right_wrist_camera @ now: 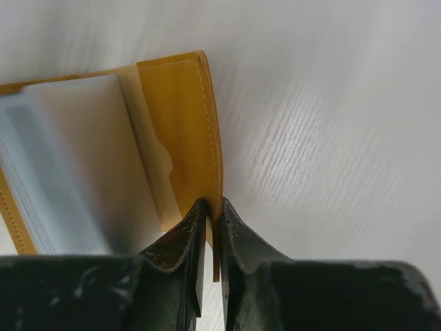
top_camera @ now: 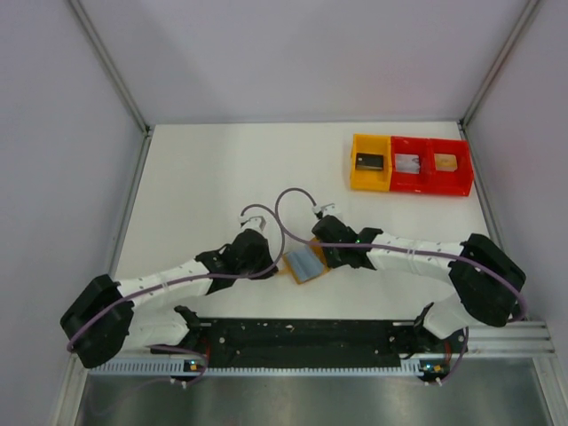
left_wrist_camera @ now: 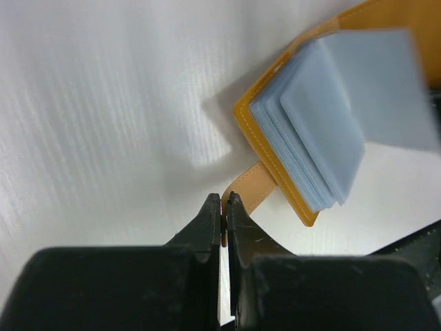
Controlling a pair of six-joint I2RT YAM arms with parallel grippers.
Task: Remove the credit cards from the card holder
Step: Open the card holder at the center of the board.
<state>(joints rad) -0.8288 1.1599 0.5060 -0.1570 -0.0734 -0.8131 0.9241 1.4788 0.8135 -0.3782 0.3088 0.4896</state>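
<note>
- I see a white table (top_camera: 222, 177) with pale walls (top_camera: 293, 53) on three sides and metal posts (top_camera: 111, 62) running up at the back corners.
- At the far right of the table a yellow tray (top_camera: 358, 169) and a red tray (top_camera: 448, 188) touch side by side, well apart from both arms.
- The wallet (top_camera: 306, 264) lies open near the middle of the table, between the two grippers.
- The cards (left_wrist_camera: 331, 117) sit in it as a fanned pale grey-blue stack.
- The overhead view is too small for me to tell what the small rectangles in the trays are.
- In the left wrist view the top card is blurred and runs off the right edge.
- In the right wrist view the cards are a soft blur cut off at the left, so I cannot count them.
- From above, both sets of fingertips are hidden under the wrists.
- My left gripper (left_wrist_camera: 224, 203) has its fingers pressed together on the tan strap (left_wrist_camera: 248, 189) that sticks out from the wallet's edge.
- My right gripper (right_wrist_camera: 213, 217) is pinched on the outer edge of the wallet's tan flap (right_wrist_camera: 186, 124), one finger on each face.
- Neither gripper touches the cards.
</note>
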